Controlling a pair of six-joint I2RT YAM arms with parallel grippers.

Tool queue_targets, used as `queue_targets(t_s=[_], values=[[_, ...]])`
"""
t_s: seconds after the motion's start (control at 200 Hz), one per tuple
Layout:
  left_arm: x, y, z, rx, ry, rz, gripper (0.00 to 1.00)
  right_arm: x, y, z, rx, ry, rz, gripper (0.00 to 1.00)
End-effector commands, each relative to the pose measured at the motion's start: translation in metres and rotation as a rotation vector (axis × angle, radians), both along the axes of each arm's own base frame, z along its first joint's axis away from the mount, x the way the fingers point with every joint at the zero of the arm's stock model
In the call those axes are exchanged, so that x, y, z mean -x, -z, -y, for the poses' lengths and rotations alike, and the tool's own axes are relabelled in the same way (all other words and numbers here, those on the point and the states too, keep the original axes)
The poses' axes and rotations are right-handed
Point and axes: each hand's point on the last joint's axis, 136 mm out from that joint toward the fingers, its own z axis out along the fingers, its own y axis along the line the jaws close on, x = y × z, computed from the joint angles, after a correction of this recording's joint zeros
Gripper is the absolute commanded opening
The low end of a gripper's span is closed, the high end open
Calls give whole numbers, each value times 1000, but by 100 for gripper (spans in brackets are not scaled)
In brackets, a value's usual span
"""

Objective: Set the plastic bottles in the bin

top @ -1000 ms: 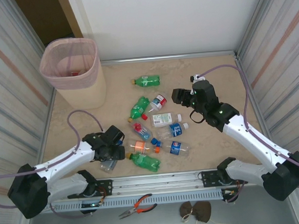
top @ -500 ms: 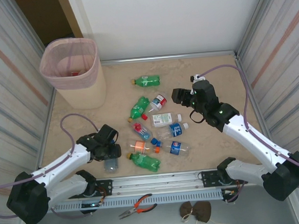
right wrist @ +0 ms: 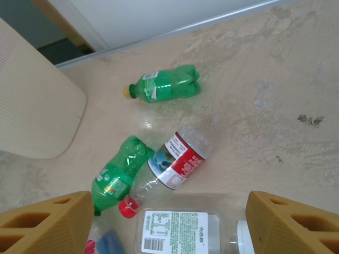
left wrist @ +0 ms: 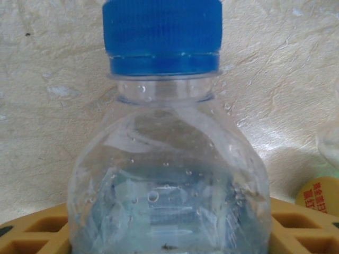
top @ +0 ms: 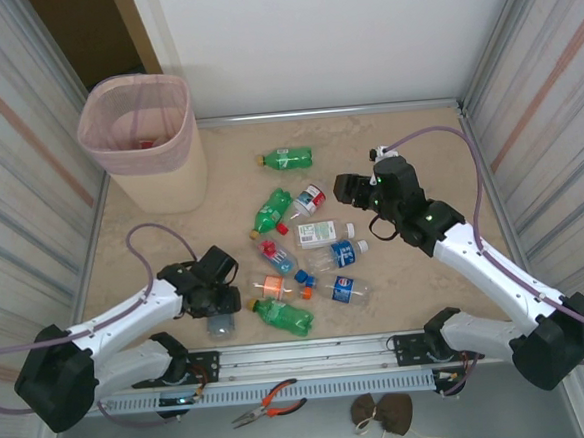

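Several plastic bottles lie mid-table: green ones [top: 286,158], [top: 269,211], [top: 284,317], a red-labelled clear one [top: 309,200] and a white-labelled one [top: 323,234]. My left gripper [top: 216,302] sits low at the near left, shut on a clear blue-capped bottle [left wrist: 164,174] lying on the table; both yellow fingers [left wrist: 32,233] press its sides. My right gripper [right wrist: 169,227] hangs open above the red-labelled bottle [right wrist: 177,159] and the white-labelled one [right wrist: 180,230], with nothing between its fingers. The beige bin [top: 169,182] with its pink liner stands at the far left corner.
Striped walls close in both sides of the table. A metal rail [top: 311,353] runs along the near edge, with red-handled pliers [top: 270,401] just below it. The bin's beige wall [right wrist: 32,100] shows at the left of the right wrist view.
My left gripper has closed around the clear blue-capped bottle and shifted slightly toward the near edge. The right arm has barely moved.
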Motion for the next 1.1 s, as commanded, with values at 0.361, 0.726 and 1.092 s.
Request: queue_targets(t_s=[0.361, 0.726, 1.092], values=[[-44, -79, 7, 32, 55, 185, 54, -6, -24, 1, -25, 19, 33, 74], [-124, -196, -5, 158, 27, 459, 59, -6, -41, 9, -1, 46, 66, 75], [-210, -321, -11, 177, -142, 759, 50, -2, -50, 10, -9, 62, 73, 74]])
